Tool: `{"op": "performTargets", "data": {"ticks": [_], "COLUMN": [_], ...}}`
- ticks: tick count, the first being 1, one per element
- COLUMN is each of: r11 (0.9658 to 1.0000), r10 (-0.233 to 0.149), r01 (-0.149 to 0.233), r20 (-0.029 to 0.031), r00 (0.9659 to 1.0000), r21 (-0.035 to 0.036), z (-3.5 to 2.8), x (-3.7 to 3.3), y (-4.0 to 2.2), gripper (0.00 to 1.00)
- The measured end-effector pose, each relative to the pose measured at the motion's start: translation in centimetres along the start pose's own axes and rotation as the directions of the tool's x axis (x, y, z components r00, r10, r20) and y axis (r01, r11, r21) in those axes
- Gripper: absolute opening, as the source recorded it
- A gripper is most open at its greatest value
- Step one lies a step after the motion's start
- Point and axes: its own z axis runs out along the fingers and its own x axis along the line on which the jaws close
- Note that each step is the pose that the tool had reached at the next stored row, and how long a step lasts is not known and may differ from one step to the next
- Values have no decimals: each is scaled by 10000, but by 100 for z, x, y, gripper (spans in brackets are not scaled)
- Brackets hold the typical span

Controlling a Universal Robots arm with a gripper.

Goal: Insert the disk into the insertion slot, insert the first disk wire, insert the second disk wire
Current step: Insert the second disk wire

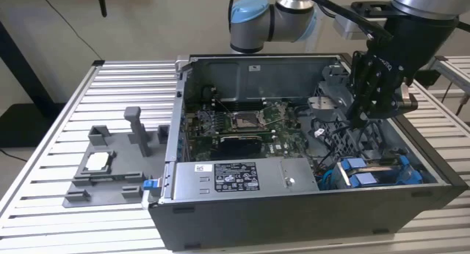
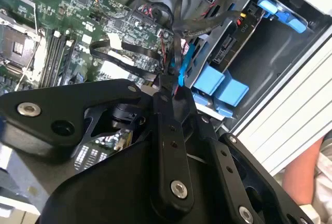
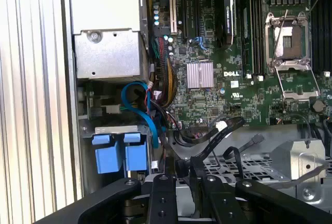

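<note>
The disk (image 1: 376, 167) sits inside the insertion slot (image 3: 115, 129) at the case's front corner, on the exterior view's right. Its blue carrier tabs (image 2: 222, 85) face up and also show in the first wrist view as blue tabs (image 3: 111, 156). My gripper (image 1: 360, 115) reaches down into the open computer case, just behind the disk. In the second wrist view its fingertips (image 2: 168, 79) are part open at a black wire (image 2: 175, 37) beside a blue cable (image 2: 185, 60). In the first wrist view the gripper (image 3: 182, 163) stands close to the slot among black wires (image 3: 215, 133).
The long grey power supply box (image 1: 235, 177) runs along the case's front, with the motherboard (image 1: 246, 125) behind it. A grey fixture (image 1: 110, 166) lies on the slatted table (image 1: 44, 210) at the exterior view's left. A person's arm (image 2: 308, 175) is beside the case.
</note>
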Motion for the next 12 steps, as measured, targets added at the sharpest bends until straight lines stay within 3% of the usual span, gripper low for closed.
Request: {"op": "performTargets", "data": {"ticks": [3,12], "r11": [9995,9932], "r10": [-315,-1160], "r01": [315,1162], "r20": [-43,-222], "r00": [9995,9930], "r21": [95,108], "z": [24,32], "x": [-36,-45], "y": [1,45], "gripper": [26,26]}}
